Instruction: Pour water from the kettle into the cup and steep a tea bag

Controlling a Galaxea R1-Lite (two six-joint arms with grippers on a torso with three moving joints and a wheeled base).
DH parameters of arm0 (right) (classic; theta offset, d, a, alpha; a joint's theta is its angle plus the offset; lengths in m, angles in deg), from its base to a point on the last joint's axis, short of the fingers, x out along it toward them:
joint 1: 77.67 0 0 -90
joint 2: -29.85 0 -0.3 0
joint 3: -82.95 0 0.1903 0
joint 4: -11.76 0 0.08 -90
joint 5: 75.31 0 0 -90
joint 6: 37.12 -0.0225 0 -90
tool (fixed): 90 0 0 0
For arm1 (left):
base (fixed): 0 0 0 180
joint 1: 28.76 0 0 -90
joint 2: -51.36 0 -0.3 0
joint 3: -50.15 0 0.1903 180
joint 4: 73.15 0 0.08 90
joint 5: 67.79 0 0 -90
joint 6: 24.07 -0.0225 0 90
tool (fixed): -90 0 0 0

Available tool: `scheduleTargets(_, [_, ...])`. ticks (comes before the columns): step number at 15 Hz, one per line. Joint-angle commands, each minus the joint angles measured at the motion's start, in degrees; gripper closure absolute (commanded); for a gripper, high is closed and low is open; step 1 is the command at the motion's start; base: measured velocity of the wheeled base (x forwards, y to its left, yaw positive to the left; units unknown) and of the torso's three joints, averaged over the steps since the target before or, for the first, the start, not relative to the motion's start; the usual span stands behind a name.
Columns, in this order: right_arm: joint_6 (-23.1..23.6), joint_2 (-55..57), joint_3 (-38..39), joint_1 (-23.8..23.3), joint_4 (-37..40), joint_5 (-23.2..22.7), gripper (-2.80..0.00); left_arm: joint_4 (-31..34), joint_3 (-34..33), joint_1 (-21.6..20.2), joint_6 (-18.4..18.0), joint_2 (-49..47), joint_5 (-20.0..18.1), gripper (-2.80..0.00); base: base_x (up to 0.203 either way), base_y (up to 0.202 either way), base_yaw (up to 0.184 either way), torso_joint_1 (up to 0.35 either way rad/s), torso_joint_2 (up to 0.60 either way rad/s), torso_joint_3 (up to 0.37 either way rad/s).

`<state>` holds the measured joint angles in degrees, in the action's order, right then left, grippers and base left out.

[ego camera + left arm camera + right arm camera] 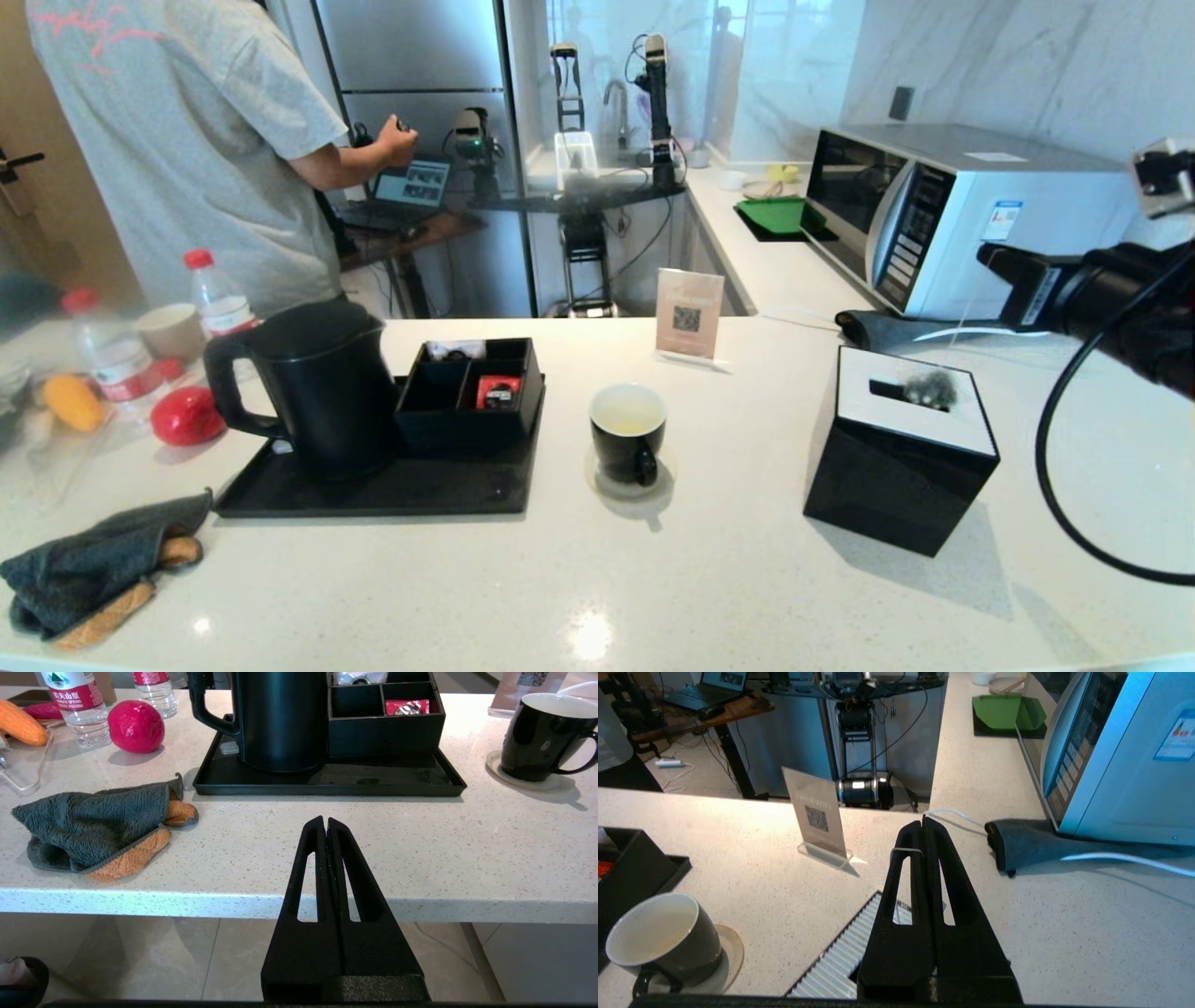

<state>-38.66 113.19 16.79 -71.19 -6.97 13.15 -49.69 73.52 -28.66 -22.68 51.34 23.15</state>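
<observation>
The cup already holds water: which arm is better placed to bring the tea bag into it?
Right. The right gripper is shut on the string of the tea bag, which hangs over the tissue box beside the cup. The left gripper is shut and empty at the near edge of the counter.

right gripper [923, 823] closed, white string looped on it, above tissue box [840, 956]; cup [661, 940] nearby.

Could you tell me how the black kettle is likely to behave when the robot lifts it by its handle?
The kettle looks rigid, with a large loop handle offering a firm hold. It is tall and jug-shaped, so a sideways push might tip it. If any water remains inside, it would probably feel heavy.
</observation>
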Motion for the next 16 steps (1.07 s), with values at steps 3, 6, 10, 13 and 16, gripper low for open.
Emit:
scheduleTargets(3, [0.1,0.1,3.4,0.4,-1.3,0.0,0.0,0.0,0.0,0.0,0.0,0.0,0.0,0.0,0.0,0.0,0.0,0.0,0.0,0.0])
scheduleTargets(6, [-0.2,0.9,3.4,2.2,-1.7,0.1,0.0,0.0,0.0,0.0,0.0,0.0,0.0,0.0,0.0,0.0,0.0,0.0,0.0,0.0])
scheduleTargets(10, [-0.9,1.9,6.1,4.9,-3.0,0.2,0.0,0.0,0.0,0.0,0.0,0.0,0.0,0.0,0.0,0.0,0.0,0.0,0.0,0.0])
scheduleTargets(13, [-1.6,2.4,7.9,4.9,-3.6,0.1,0.0,0.0,0.0,0.0,0.0,0.0,0.0,0.0,0.0,0.0,0.0,0.0,0.0,0.0])
scheduleTargets(16, [-1.8,3.0,7.7,4.9,-3.6,0.1,0.0,0.0,0.0,0.0,0.0,0.0,0.0,0.0,0.0,0.0,0.0,0.0,0.0,0.0])
